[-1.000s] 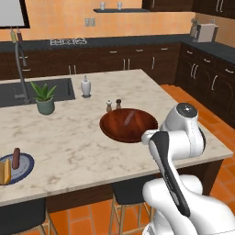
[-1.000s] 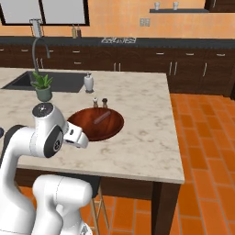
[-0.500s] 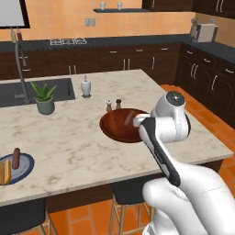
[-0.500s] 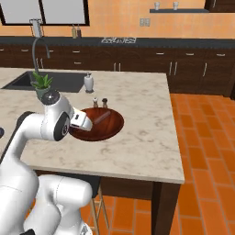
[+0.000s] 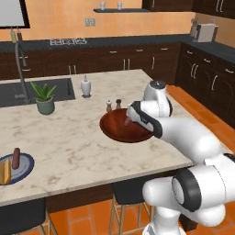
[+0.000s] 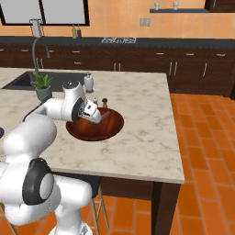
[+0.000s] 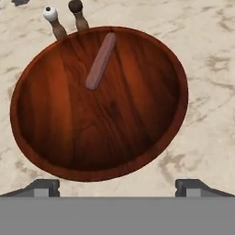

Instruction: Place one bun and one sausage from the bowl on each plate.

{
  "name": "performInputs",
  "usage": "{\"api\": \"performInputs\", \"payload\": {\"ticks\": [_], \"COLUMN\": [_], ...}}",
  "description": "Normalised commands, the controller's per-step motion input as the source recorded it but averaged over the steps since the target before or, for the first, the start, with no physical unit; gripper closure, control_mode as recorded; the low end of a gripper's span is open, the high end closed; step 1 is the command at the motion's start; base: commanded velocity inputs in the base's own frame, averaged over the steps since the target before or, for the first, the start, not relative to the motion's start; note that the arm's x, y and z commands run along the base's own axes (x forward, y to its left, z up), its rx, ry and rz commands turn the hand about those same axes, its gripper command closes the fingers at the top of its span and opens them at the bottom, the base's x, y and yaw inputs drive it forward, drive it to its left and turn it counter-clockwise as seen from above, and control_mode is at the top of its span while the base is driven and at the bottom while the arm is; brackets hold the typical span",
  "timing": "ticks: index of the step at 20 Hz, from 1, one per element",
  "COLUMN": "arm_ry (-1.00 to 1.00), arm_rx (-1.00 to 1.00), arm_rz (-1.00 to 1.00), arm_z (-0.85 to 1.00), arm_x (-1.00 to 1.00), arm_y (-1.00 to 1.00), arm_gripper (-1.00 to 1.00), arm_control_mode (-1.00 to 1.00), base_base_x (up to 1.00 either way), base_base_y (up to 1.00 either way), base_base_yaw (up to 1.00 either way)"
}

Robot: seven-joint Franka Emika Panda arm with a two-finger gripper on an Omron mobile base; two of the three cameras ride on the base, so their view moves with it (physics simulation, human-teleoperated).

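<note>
Gripper: the gripper [image 7: 117, 183] hangs over the near rim of the bowl, its two dark fingertips [image 7: 43, 186] spread wide apart with nothing between them; in the left base view the hand [image 5: 133, 114] sits above the bowl's right part
Bowl: the wide reddish-brown wooden bowl [image 7: 41, 137] rests on the marble island counter [image 5: 78, 142], near its right end; it also shows in the right base view [image 6: 110, 131]
Sausage in bowl: one reddish-brown sausage [image 7: 100, 60] lies slanted inside the bowl, on the side towards the shakers, apart from the fingertips; a bit of it shows beside the hand in the left base view [image 5: 127, 121]
Shakers: two small shakers, one white-topped [image 7: 52, 16] and one dark-topped [image 7: 77, 10], stand on the counter just beyond the bowl's far rim
Blue plate: a dark blue plate [image 5: 26, 166] lies at the far left of the counter, well apart from the bowl
On the plate: a bun [image 5: 5, 170] and a second sausage [image 5: 16, 157] lie side by side on the blue plate, the sausage to the right of the bun
Potted plant: a small green plant in a grey pot [image 5: 44, 98] stands beside the sink [image 5: 27, 92]
Bottle: a white bottle [image 5: 85, 86] stands on the counter behind the shakers, near the sink's right edge
Arm: the white arm [image 6: 55, 110] reaches from the base across the counter edge to the bowl
</note>
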Motion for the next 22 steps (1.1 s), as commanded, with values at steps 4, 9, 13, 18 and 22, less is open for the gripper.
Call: {"api": "performInputs", "payload": {"ticks": [4, 9, 13, 18, 22], "arm_ry": [0.02, -0.01, 0.0, 0.02, 0.01], "arm_rx": [-0.05, 0.05, 0.01, -0.04, -0.04], "arm_rz": [-0.16, 0.04, 0.12, 0.03, 0.0], "arm_z": [-0.57, -0.33, -0.26, -0.45, -0.48], "arm_x": [1.0, 0.98, 0.92, 0.53, 0.7], "arm_y": [0.0, -0.09, 0.0, 0.0, 0.0], "arm_gripper": [-1.0, -1.0, -1.0, -1.0, -1.0], "arm_control_mode": [-1.0, -1.0, -1.0, -1.0, -1.0], "base_base_x": [0.0, 0.0, 0.0, 0.0, 0.0], "base_base_y": [0.0, 0.0, 0.0, 0.0, 0.0], "base_base_yaw": [0.0, 0.0, 0.0, 0.0, 0.0]}}
